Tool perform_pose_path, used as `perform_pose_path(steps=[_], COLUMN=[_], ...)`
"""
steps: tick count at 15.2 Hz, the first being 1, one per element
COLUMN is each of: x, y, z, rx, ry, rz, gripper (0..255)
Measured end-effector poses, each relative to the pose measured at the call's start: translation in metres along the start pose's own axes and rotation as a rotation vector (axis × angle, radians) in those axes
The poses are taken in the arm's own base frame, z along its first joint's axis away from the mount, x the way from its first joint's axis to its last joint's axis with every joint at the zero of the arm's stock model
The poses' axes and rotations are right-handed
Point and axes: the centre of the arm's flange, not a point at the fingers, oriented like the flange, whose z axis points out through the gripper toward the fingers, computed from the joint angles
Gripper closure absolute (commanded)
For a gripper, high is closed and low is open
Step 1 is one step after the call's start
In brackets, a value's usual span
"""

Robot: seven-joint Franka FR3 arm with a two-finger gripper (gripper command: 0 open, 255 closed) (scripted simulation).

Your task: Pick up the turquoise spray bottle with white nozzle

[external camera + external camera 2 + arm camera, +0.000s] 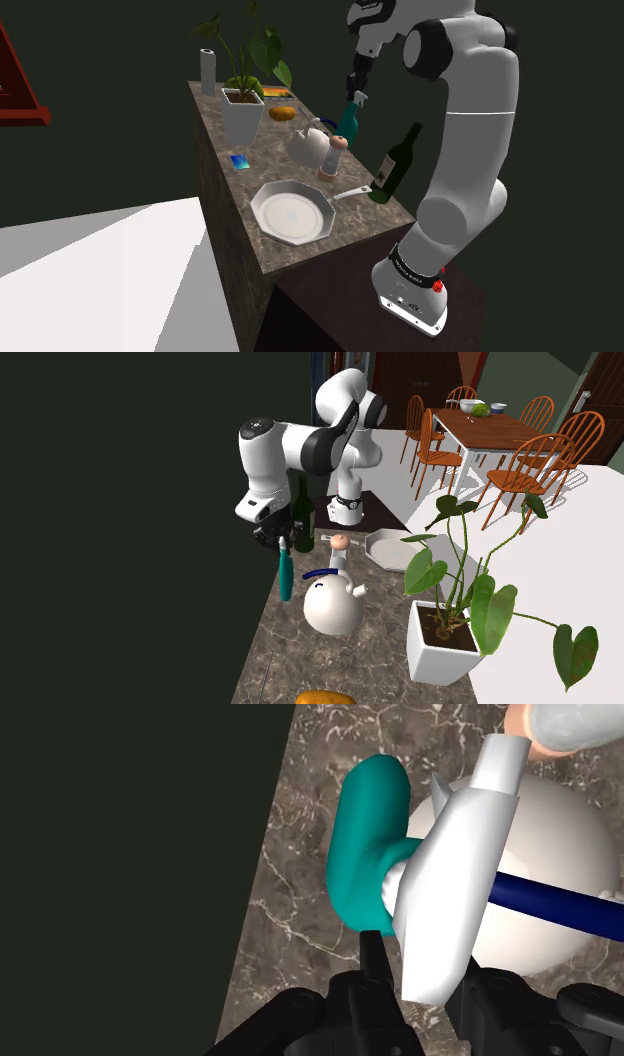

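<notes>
The turquoise spray bottle [347,122] [285,574] [365,844] with a white nozzle [450,894] stands out at the wall side of the marble counter [300,255]. My black gripper [356,88] [277,540] [420,954] comes down onto it from above and is shut on the nozzle, with one finger [375,959] pressed against the nozzle's side. The bottle leans a little under the hand. I cannot tell whether its base touches the counter.
A white teapot [310,147] [332,602] with a blue handle and a peach-topped shaker [337,155] stand right beside the bottle. A green wine bottle [395,165], a grey pan [290,212], a potted plant [243,105] and an orange [283,113] share the counter. A dark wall runs behind.
</notes>
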Motion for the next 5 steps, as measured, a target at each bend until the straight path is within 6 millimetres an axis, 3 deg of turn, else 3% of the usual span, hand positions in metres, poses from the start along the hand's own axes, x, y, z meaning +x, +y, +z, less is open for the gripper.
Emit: perform_pose_path(steps=[5], x=[-0.003], y=[-0.002], z=[-0.024], rx=[0.0], ry=[0.0], rz=[0.0], gripper=[255])
